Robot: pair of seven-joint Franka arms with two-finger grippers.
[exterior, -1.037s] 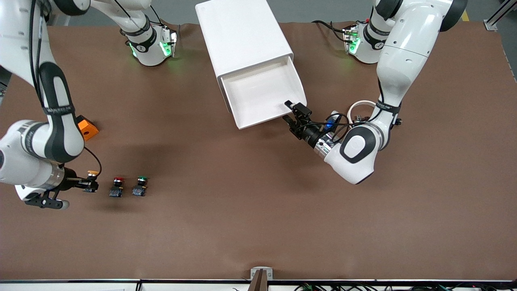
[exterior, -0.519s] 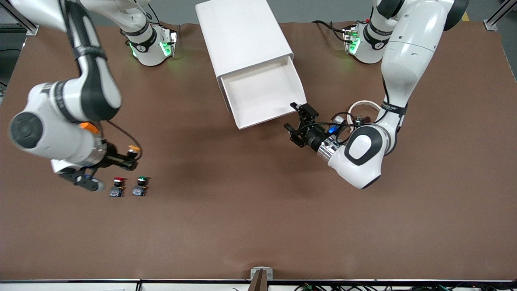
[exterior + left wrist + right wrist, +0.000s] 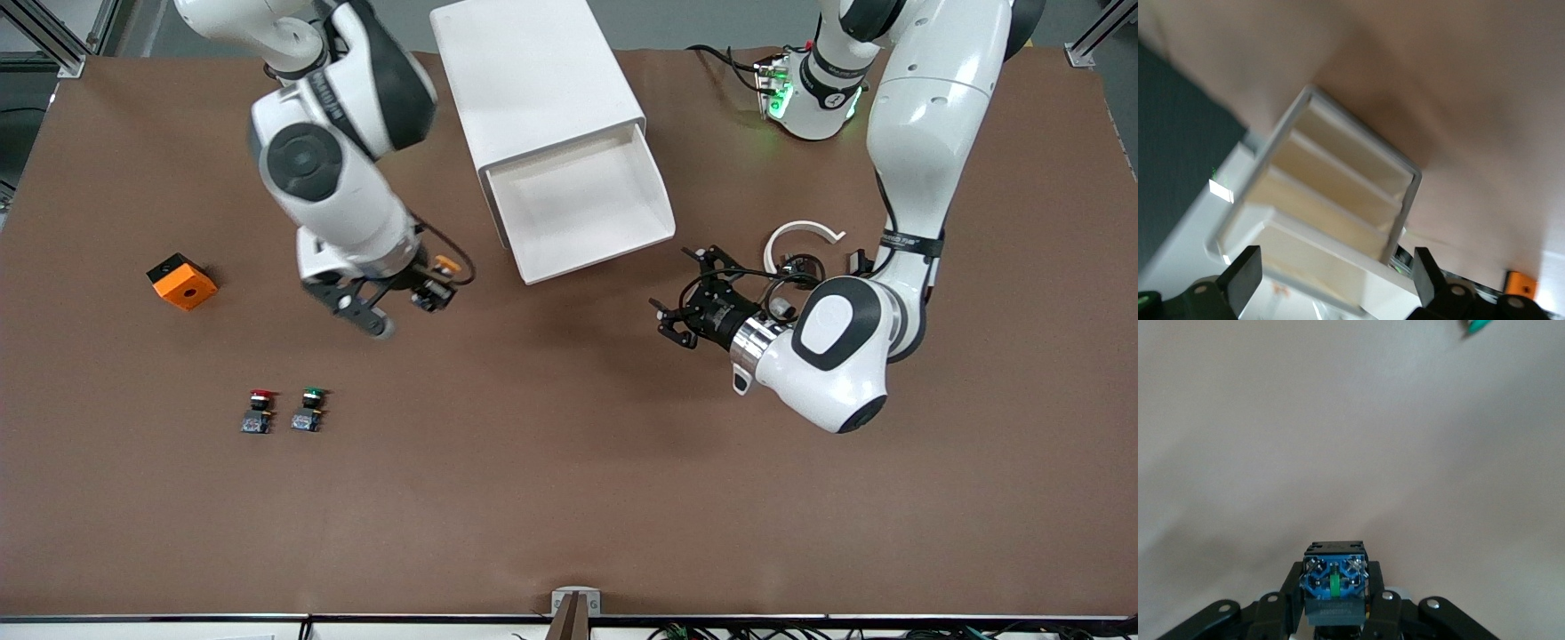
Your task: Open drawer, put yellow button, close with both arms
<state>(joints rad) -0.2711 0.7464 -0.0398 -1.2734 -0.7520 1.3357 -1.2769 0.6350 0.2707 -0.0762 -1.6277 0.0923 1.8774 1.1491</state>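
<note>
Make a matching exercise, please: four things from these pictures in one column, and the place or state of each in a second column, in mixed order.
Things:
1. yellow button
2. drawer
3. left end effector
4. orange block

Places or states:
A. pulled out of the cabinet, nothing inside
B. lies on the table toward the right arm's end
C. held in the right end effector, over the table
D. open, holding nothing, over the table beside the drawer

Pairs: 1-C, 2-A, 3-D, 4-B
</note>
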